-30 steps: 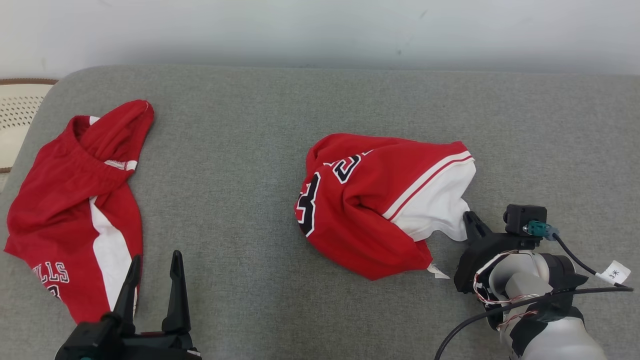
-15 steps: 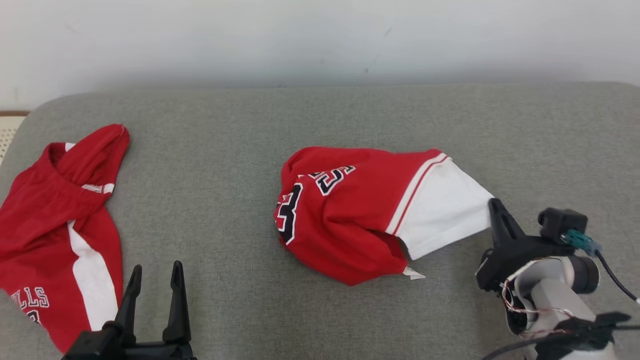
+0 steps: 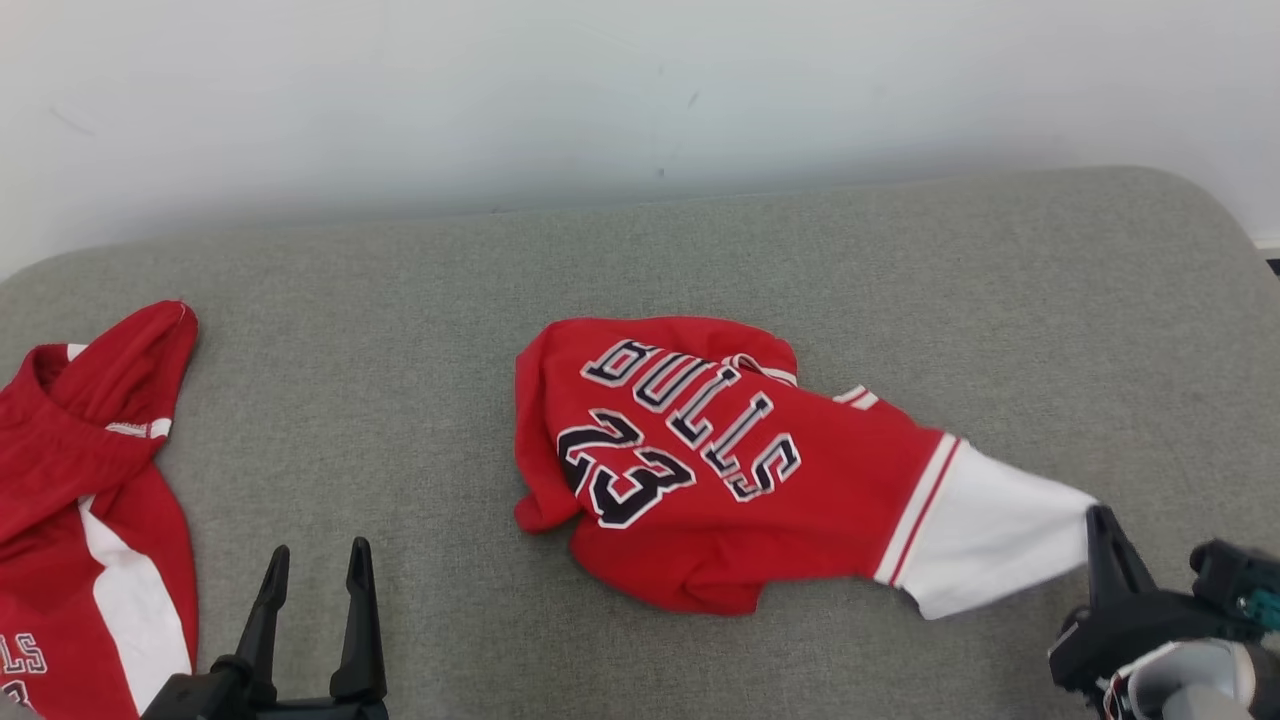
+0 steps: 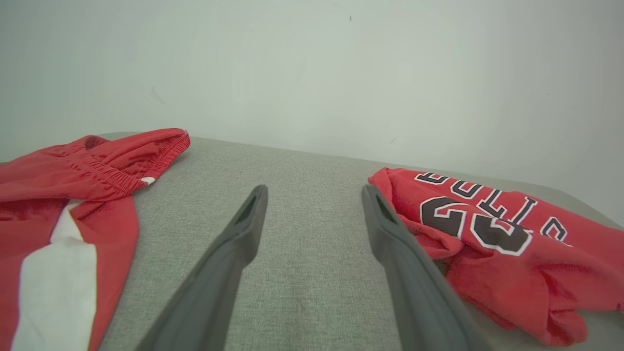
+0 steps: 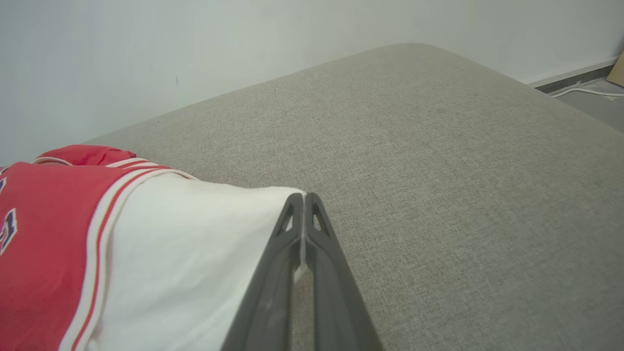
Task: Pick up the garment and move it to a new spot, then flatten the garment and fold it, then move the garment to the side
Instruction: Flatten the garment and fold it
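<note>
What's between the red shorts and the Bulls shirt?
Head view: only bare grey cushion between shorts and shirt; the open left gripper points into that gap.

A plain indoor room, possibly a test space or a home.
A grey fabric-covered cushion [image 3: 400,270] stood against a bare white wall [image 3: 600,90]; beyond its rounded corner a white cable [image 5: 580,90] lay on the floor [image 5: 599,108].

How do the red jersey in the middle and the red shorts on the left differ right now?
The jersey is pinched at its white end by the shut right gripper; the shorts lie untouched beside the open left gripper. The jersey shows BULLS 23 whole; the shorts' lettering is cut off at the picture's edge. Both are red and white, rumpled on the grey cushion.
</note>
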You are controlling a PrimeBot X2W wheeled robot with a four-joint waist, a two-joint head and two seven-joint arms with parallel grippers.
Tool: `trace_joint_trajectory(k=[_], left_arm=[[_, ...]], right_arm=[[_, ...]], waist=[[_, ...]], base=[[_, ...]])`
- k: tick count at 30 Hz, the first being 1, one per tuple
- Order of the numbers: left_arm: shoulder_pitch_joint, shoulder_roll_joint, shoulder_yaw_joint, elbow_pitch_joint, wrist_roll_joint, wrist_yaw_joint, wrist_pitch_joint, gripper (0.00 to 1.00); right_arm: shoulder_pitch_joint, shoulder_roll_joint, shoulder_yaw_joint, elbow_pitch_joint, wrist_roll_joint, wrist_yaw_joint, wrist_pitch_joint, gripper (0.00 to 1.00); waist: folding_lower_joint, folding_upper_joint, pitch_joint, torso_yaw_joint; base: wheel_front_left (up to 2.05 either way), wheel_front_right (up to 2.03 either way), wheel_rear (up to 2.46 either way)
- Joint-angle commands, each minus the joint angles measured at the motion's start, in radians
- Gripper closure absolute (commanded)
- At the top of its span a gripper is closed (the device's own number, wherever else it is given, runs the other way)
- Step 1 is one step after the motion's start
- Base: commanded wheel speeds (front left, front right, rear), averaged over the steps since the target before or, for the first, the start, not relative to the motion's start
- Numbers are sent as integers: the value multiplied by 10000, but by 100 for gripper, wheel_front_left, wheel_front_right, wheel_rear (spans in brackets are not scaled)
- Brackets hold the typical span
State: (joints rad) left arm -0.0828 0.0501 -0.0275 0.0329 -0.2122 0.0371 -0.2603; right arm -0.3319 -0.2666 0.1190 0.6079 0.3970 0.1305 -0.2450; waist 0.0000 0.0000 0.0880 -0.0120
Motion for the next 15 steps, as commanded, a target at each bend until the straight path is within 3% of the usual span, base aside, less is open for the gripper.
trace_joint_trajectory(k=[1,6,7,8,15], left_arm=[[128,6,6,0,-69,20,-29,0],[93,6,-12,74,-101,-32,-29,0],[90,6,-18,83,-94,-38,-29,0],[90,6,-22,86,-88,-37,-29,0],[158,6,68,106,-43,-77,-29,0]], right_arm=[[358,46,-147,-115,12,5,123,100],[889,261,-571,-401,-375,5,471,100],[919,253,-656,-427,-526,5,484,62],[930,241,-714,-472,-712,5,463,0],[932,584,-1308,-1095,-1799,5,207,0]], waist=[[0,0,-56,-63],[0,0,-97,-113],[0,0,-110,-112],[0,0,-127,-105],[0,0,-204,-70]], base=[[0,0,0],[0,0,0],[0,0,0],[0,0,0],[0,0,0]])
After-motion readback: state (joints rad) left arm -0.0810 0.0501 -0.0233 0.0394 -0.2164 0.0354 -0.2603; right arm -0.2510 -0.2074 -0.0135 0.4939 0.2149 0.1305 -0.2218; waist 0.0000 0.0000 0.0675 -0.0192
